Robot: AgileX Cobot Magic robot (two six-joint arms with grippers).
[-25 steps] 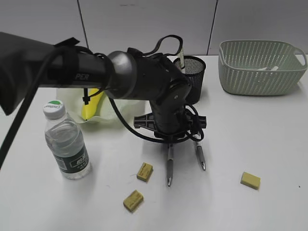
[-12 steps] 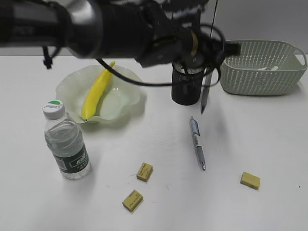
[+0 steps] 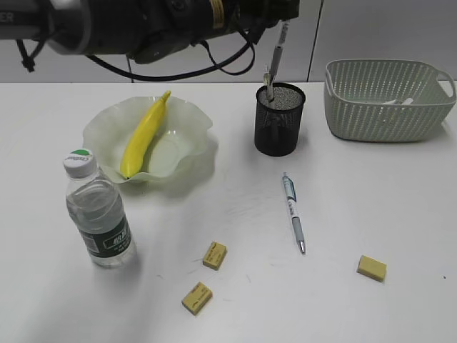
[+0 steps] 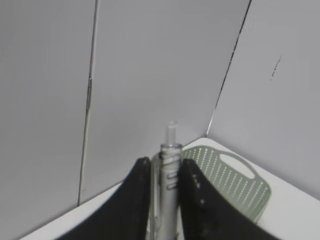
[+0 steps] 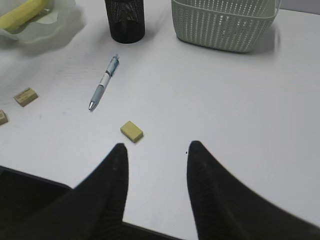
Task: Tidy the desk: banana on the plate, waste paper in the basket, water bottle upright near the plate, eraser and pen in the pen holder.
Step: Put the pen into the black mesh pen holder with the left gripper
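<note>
While left pincer (image 4: 161,200) gripped a clear-barrelled pen (image 3: 275,58) above black mesh cup (image 3: 279,118) near bench's far edge, right pincer (image 5: 156,172) gaped empty, blue-grey pen (image 3: 293,222) mid-bench.

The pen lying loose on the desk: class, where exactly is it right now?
In the exterior view the pen lies flat on the desk, right of centre, just in front of the pen holder.

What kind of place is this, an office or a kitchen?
Probably a mock-up office desk in a test room: a plain white table with a pen holder, a loose pen, erasers, and bare grey wall panels behind.
</note>
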